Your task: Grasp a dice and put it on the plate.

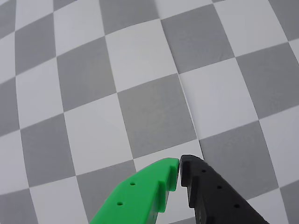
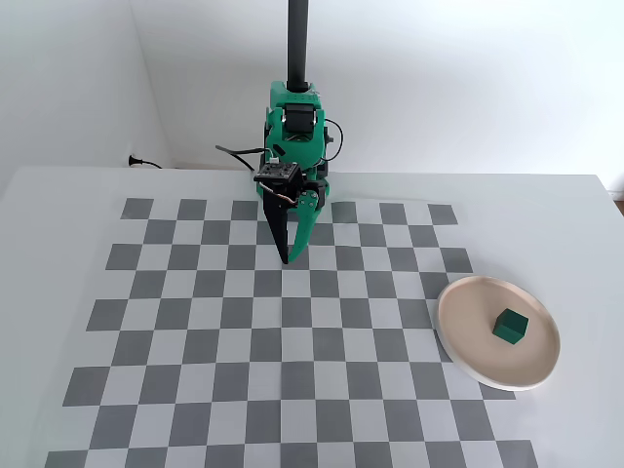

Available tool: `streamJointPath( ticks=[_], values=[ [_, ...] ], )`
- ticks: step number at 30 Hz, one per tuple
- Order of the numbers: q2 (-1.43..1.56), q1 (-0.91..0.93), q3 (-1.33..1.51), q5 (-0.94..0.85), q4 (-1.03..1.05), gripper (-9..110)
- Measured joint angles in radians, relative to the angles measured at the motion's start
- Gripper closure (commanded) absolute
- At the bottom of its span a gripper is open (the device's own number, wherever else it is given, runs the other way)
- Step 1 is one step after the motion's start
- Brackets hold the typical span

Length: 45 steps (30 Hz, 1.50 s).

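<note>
In the fixed view the dark green dice lies on the pale beige plate at the right of the checkerboard. My gripper hangs point-down over the board's far middle, well to the left of the plate. It is shut and empty. In the wrist view the gripper shows a green finger and a black finger with tips touching above bare squares. Dice and plate are out of the wrist view.
The grey and white checkerboard mat covers the white table. The arm's green base and a black pole stand at the back, with a cable along the wall.
</note>
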Motion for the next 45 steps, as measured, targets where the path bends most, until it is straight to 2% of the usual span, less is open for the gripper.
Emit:
streamJointPath(
  ticks=[10, 17, 20, 28, 45],
  values=[
    [0.000, 0.014, 0.078, 0.515, -0.051, 106],
    [0.000, 0.091, 0.169, 0.973, -0.242, 106],
    [0.000, 0.091, 0.169, 1.080, -0.219, 106],
    [0.000, 0.109, 0.170, 1.221, -0.204, 106],
    [0.000, 0.121, 0.170, 1.236, -0.204, 106]
  ],
)
